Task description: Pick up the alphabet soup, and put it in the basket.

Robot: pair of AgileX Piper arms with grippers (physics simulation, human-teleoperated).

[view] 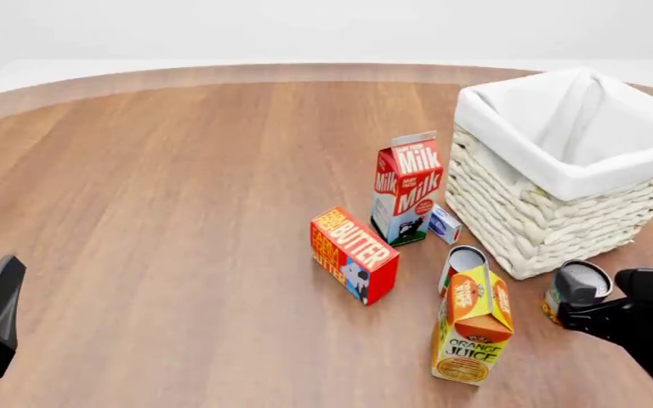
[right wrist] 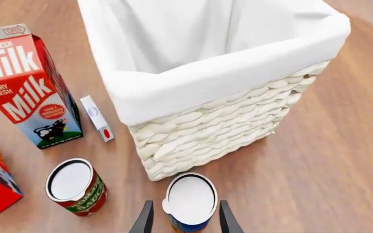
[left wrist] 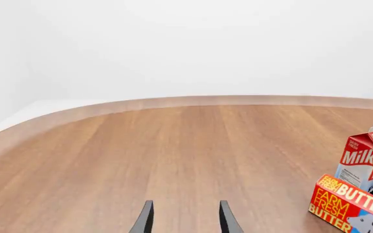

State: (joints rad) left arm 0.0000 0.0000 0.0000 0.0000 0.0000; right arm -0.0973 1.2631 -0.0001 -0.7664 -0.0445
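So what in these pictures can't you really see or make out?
- Alphabet soup: in the right wrist view its label is cut off by the frame edge; in the front view the right gripper covers part of it.
- Basket: its floor is hidden by the cloth lining.
- Small box beside the milk carton: print too small to read.
- Left gripper: only the fingertips show.

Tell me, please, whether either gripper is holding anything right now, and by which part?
Nothing is held. The right gripper is open around the alphabet soup, not gripping; the left gripper is open over bare table.
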